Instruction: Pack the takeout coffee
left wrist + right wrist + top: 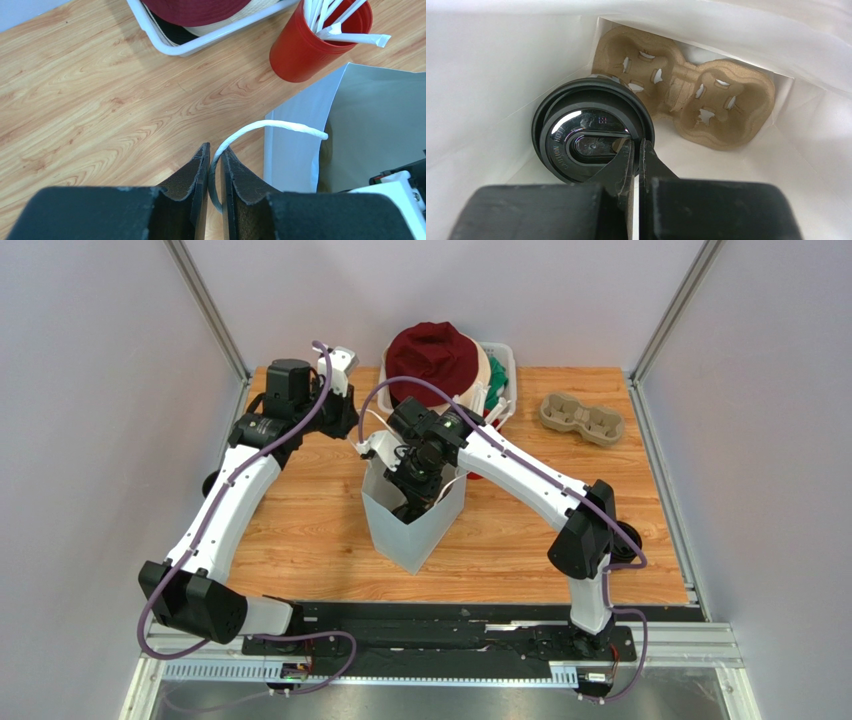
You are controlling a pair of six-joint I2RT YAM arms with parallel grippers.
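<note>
The takeout coffee (586, 145), a dark cup with a glossy black round lid, is inside the white paper bag (400, 535), seen from above in the right wrist view. My right gripper (638, 145) reaches down into the bag (486, 75) and is shut on the lid's right rim. In the top view it (412, 490) is sunk in the bag's mouth, so the cup is hidden there. A brown pulp cup carrier (696, 100) lies in the bag beside the cup. My left gripper (215, 152) is shut on the bag's white cord handle (280, 126), at the bag's back left (362, 445).
A red cup (310, 45) of wrapped straws stands just behind the bag. A white basket (500, 380) with a maroon hat (430, 355) is at the back. A second pulp carrier (581, 419) lies at the back right of the wooden table (300, 530).
</note>
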